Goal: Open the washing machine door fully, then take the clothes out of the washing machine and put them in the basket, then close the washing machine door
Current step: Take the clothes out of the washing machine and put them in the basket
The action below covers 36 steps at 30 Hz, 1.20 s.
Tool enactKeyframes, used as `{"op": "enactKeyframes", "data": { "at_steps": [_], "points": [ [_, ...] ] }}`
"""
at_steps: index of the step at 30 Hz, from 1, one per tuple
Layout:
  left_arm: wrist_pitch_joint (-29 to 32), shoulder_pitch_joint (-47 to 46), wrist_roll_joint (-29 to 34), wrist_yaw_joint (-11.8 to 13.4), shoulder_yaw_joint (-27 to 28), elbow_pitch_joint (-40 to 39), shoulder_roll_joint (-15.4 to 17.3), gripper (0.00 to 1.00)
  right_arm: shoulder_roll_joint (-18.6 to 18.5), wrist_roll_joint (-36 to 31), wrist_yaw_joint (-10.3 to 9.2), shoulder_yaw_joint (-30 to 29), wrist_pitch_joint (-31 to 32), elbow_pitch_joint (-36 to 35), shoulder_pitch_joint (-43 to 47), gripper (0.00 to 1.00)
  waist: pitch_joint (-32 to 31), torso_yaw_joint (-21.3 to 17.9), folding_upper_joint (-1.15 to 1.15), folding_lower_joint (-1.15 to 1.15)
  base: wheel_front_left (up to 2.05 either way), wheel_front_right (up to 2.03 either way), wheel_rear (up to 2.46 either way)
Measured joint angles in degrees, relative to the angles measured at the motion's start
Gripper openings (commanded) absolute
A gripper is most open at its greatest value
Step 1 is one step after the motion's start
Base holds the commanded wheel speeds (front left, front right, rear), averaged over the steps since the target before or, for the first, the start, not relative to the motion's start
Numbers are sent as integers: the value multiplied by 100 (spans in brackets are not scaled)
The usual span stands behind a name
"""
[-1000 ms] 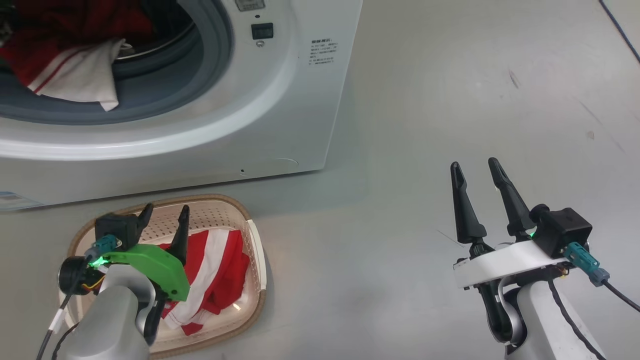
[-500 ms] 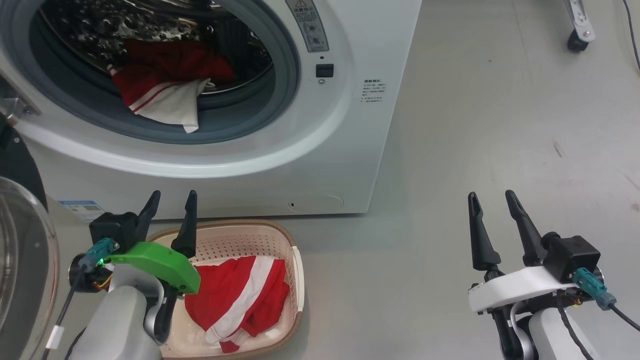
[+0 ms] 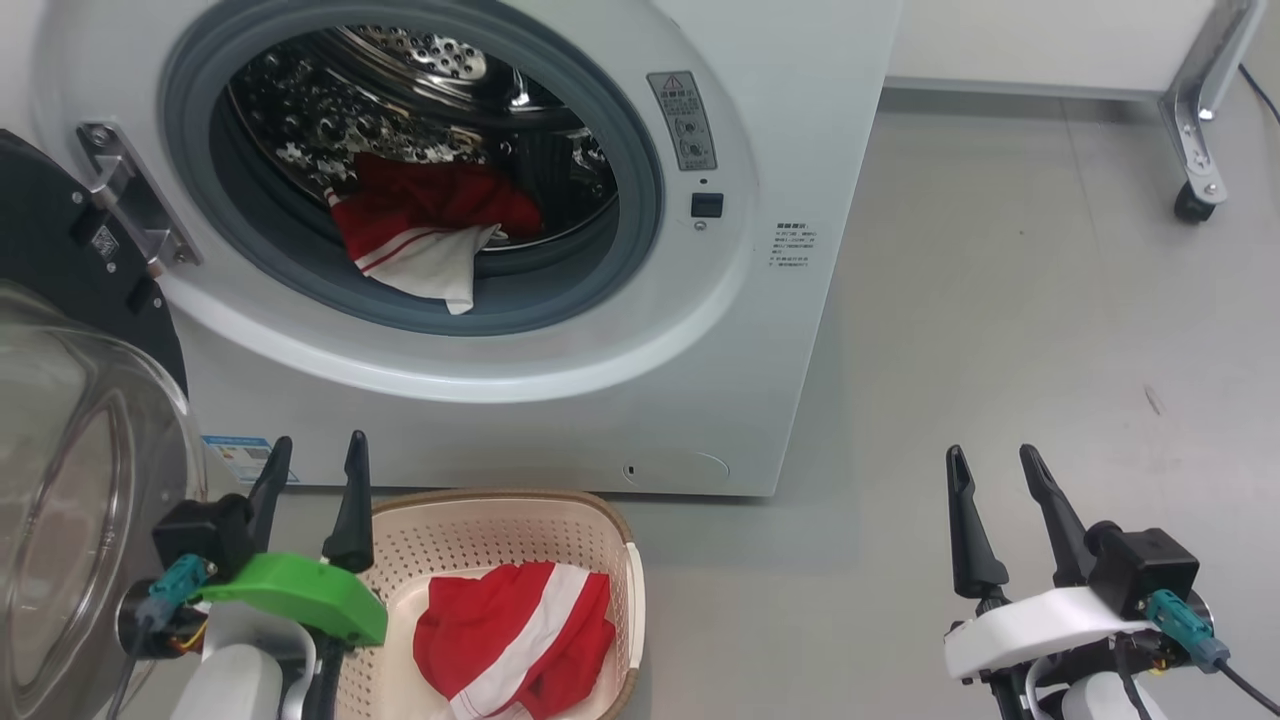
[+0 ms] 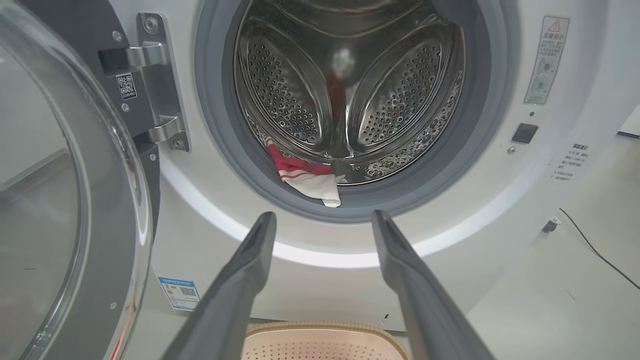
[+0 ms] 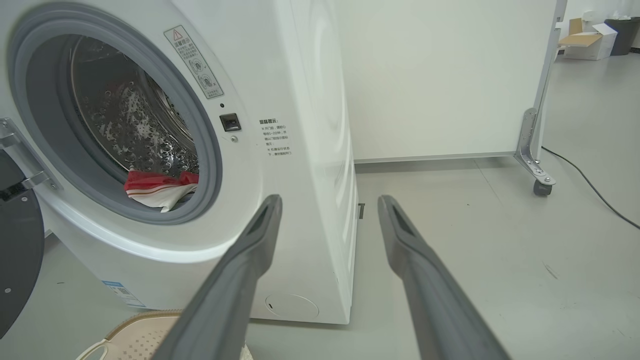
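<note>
While my left gripper (image 4: 322, 215) hangs wide and empty, clothes (image 4: 305, 177) lie ahead, above its tips; I should pinch the white flap.

I log these markings. On the washing machine (image 3: 830, 120) front, right of the opening: grey warning label (image 4: 545, 60) with a red triangle sign, wording unreadable. Below it: printed block of small characters (image 5: 274, 137), illegible to me. Lower left corner: blue label sticker (image 4: 179, 292) with QR code. On the washing machine door (image 3: 40, 240), hinge side: small QR sticker (image 4: 126, 86).
</note>
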Motion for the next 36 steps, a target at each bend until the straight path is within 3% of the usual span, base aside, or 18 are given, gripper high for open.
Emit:
{"op": "enactKeyframes", "data": {
  "at_steps": [11, 36],
  "points": [
    [0, 514, 405, 0, -26, -465, -16, 100, 4, 0, 29, 27, 0, -88, 172, 100, -156, -10, 0, 0, 0, 0, 0],
    [0, 898, 519, 4, 59, -1009, -84, 100, 31, -1, 63, 49, 0, -222, 199, 100, -62, -133, 0, 0, 0, 0, 0]
  ]
}}
